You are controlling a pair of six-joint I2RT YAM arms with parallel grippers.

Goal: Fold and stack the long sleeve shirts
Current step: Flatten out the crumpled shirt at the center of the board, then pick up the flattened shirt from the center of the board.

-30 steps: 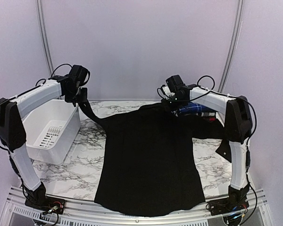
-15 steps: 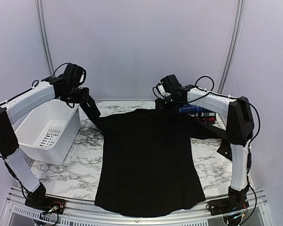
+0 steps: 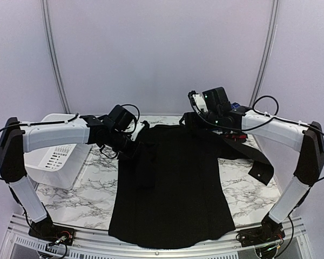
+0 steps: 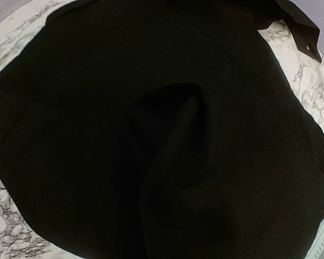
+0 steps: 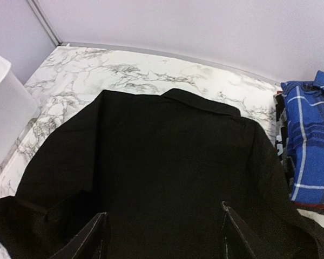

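The black long sleeve shirt (image 3: 173, 183) lies spread flat on the marble table, collar at the far side. Its left sleeve (image 3: 143, 159) is drawn over the shirt body and hangs from my left gripper (image 3: 134, 141), which is shut on it. In the left wrist view mostly black cloth (image 4: 97, 108) shows and the fingers are hidden. My right gripper (image 3: 196, 117) hovers over the collar, open, with nothing between its fingers (image 5: 92, 240). The right sleeve (image 3: 259, 170) trails off to the right. A folded blue-and-white plaid shirt (image 5: 310, 140) lies at the back right.
A white plastic basket (image 3: 43, 162) stands at the left of the table, under my left arm. The right sleeve's cuff (image 4: 305, 32) rests on bare marble near the right edge. A metal rail runs along the near edge.
My left arm swung right and carried the sleeve from beside the basket over the shirt body. My right gripper opened, let go of the collar area and lifted a little.
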